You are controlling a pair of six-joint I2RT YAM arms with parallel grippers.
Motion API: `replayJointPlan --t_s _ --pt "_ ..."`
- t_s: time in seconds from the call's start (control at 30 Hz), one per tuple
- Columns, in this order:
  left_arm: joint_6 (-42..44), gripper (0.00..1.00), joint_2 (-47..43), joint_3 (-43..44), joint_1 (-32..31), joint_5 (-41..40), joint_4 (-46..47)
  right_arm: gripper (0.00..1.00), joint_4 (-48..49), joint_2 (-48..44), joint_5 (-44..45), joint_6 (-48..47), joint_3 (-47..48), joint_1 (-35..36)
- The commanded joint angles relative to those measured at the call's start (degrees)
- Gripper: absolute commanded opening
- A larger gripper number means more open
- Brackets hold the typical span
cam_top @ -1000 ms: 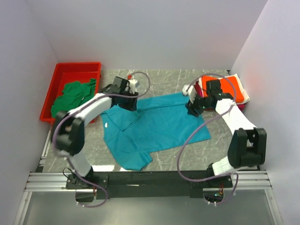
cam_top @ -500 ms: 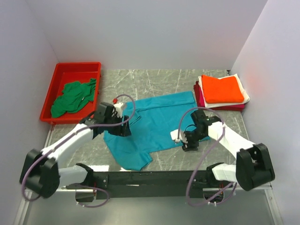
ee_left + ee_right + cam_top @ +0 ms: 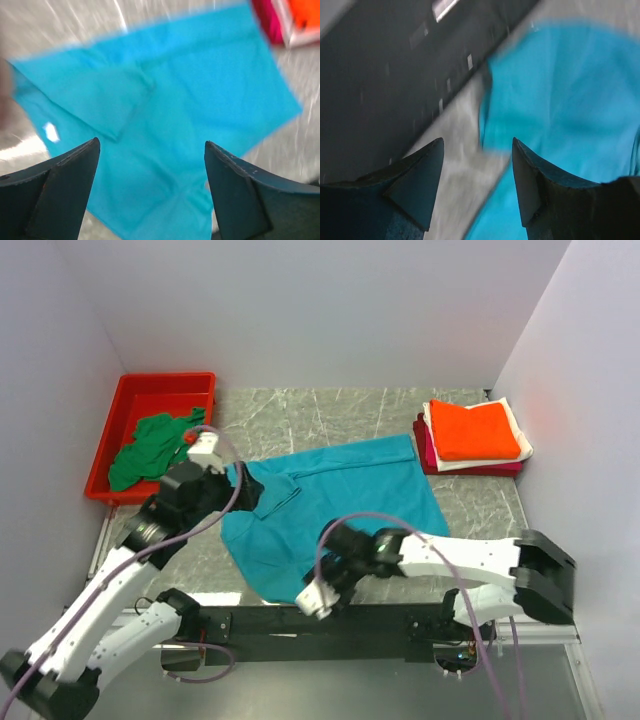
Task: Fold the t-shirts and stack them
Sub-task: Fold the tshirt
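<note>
Teal t-shirt (image 3: 340, 505) is laid flat, lengthwise left-to-right, collar left, hem toward folded stack (image 3: 475, 435). Bare table (image 3: 330, 415) is seen beyond. Left gripper (image 3: 150, 145) and right gripper (image 3: 477, 142) are held spread, empty.

Right gripper (image 3: 477, 142) — two dark wedge-shaped fingers (image 3: 415, 185), spread apart, nothing between them.
Teal cloth t-shirt (image 3: 570, 95) — fills the upper right, its rounded edge lying on the grey marbled desk (image 3: 452, 170).
Black metal rail (image 3: 385, 70) — diagonal band, upper left.
Whole view motion-blurred.
</note>
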Motion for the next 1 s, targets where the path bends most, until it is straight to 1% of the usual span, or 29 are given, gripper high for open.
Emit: replayJointPlan --t_s 0.0,0.07,0.17,0.27,0.4,0.5,0.53,0.6,0.63,0.67,0.7,0.73,0.83,0.87,0.93,0.97 --pt "0.2 0.92 -5.5 1.8 0.2 -9.3 1.8 0.64 8.6 5.9 10.3 7.3 4.1 9.8" --pt "0.2 0.93 -7.7 1.2 0.2 -9.3 1.5 0.64 10.8 9.7 15.5 8.2 4.7 12.6" --pt "-0.4 0.93 -9.3 -0.6 0.2 -7.3 1.1 0.63 12.6 13.4 18.8 8.2 4.9 13.0" --pt "-1.3 0.92 -10.0 -1.5 0.3 -6.5 0.4 0.60 12.9 16.5 21.5 9.2 5.5 13.0" --pt "-2.0 0.92 -11.5 -2.3 0.3 -6.0 0.7 0.56 12.5 19.5 22.9 9.6 5.8 12.9" --pt "-2.5 0.92 -12.4 -2.9 0.3 -5.4 1.1 0.47 12.1 21.4 22.7 10.5 6.5 13.0" --pt "-2.5 0.92 -12.7 -2.9 0.2 -5.3 1.1 0.39 11.5 21.7 22.6 10.9 6.9 12.8" --pt "-2.6 0.92 -12.9 -2.9 0.3 -5.0 1.0 0.31 10.7 22.7 22.4 11.6 7.6 12.7" --pt "-2.6 0.92 -13.0 -2.9 0.3 -4.9 0.8 0.18 10.6 23.0 22.2 11.8 7.8 12.3" --pt "-2.5 0.92 -13.1 -2.9 0.2 -4.7 0.9 0.13 10.4 23.1 22.0 12.2 8.2 12.2" --pt "-2.4 0.92 -13.2 -2.9 0.3 -4.4 0.9 0.04 10.0 23.2 21.7 12.6 8.3 12.0" --pt "-2.3 0.92 -13.3 -2.7 0.3 -4.3 0.9 0.01 9.9 23.1 20.7 13.1 8.5 11.3" --pt "-2.2 0.92 -13.1 -2.8 0.2 -3.8 1.1 0.00 7.6 22.0 17.0 16.0 11.0 9.0" --pt "-2.3 0.92 -13.1 -3.0 0.2 -3.7 1.4 0.00 6.9 21.2 13.2 18.3 13.4 6.0" --pt "-2.3 0.92 -13.1 -3.5 0.3 -3.3 1.9 0.00 4.8 21.0 8.8 21.9 16.9 1.9" --pt "-2.3 0.93 -12.9 -3.7 0.3 -3.5 2.7 0.00 4.3 21.6 6.0 26.2 20.7 -2.2"
